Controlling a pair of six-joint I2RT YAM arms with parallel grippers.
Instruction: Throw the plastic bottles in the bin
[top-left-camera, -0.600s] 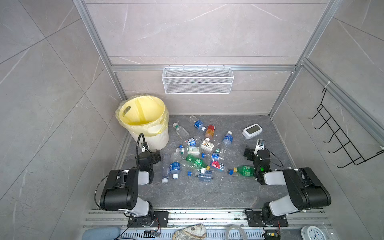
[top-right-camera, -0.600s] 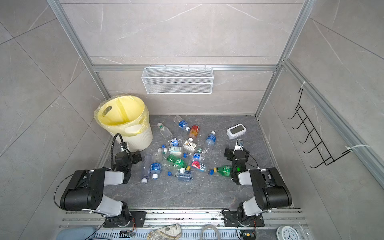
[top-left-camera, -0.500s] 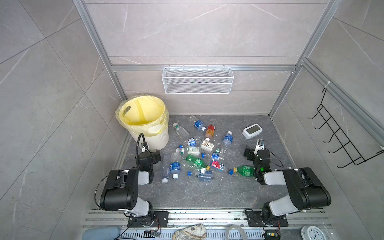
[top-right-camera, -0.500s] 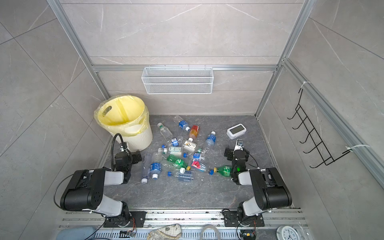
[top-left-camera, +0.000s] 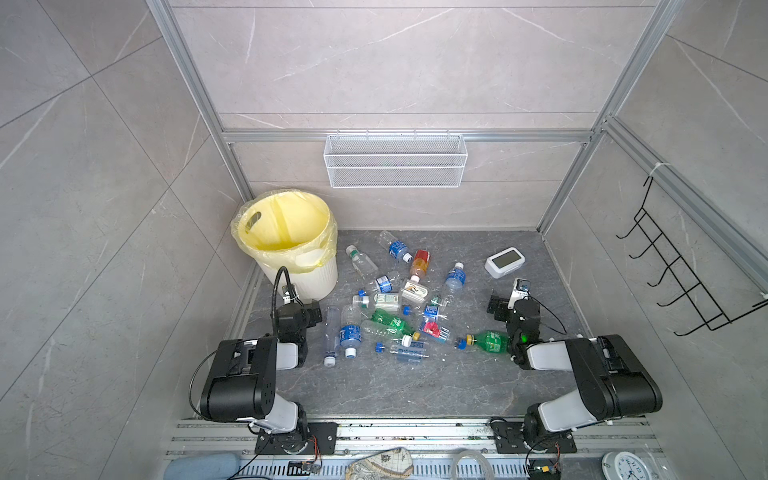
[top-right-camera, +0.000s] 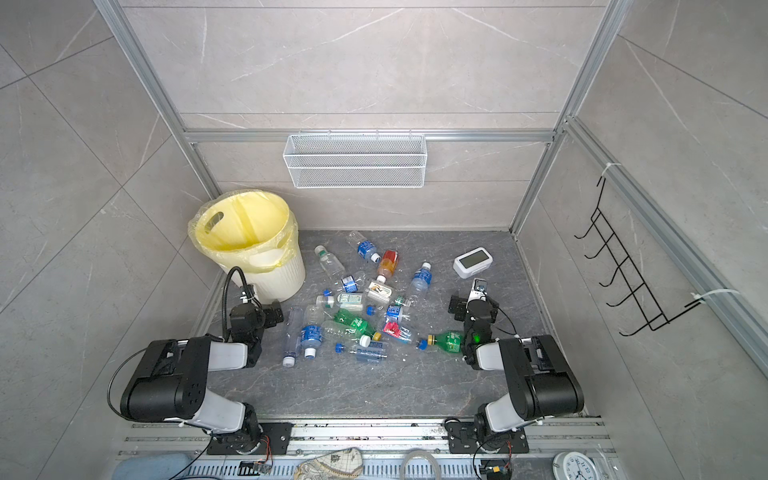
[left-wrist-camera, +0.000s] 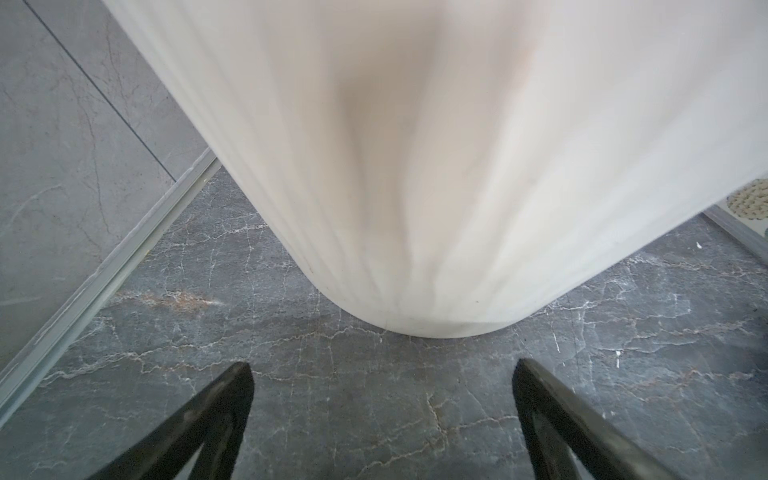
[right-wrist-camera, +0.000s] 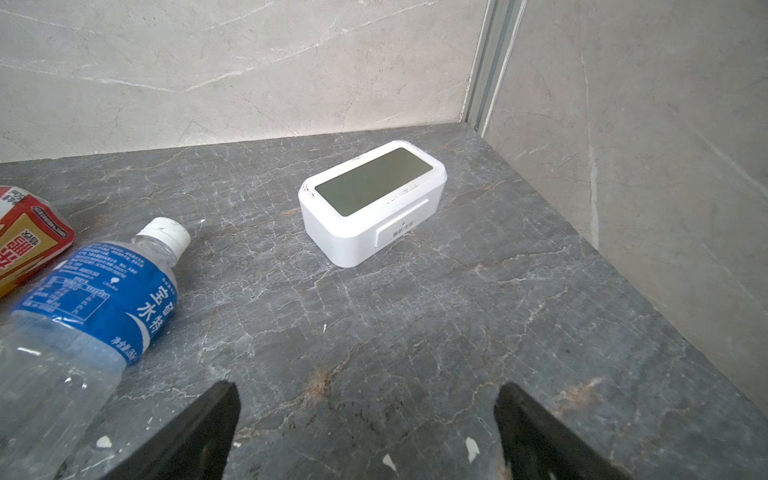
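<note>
Though crowded at centre, desk (top-left-camera: 415, 386): bare along the near edge and in the far right corner around white clock (top-left-camera: 504, 262).
Plastic bottles (top-left-camera: 388, 322): strewn mid-desk, between the two arms.
Bin (top-left-camera: 320, 278): far left corner, near side rail (left-wrist-camera: 104, 282), yellow-lined.
Left gripper (left-wrist-camera: 382, 365): spread wide, empty, just short of bin's foot.
Right gripper (right-wrist-camera: 368, 386): spread wide, empty, facing clock, blue-labelled bottle (right-wrist-camera: 95, 303) beside.

Plastic bottles (top-left-camera: 350, 332): about fifteen (they overlap in the heap, so an exact count is unsure)
Green bottles (top-left-camera: 488, 340): two of them
Orange-red bottle (top-left-camera: 419, 261): one of them
Bin (top-left-camera: 318, 282): one
Digital clock (top-left-camera: 504, 262): one
Wire basket (top-left-camera: 395, 166): one
</note>
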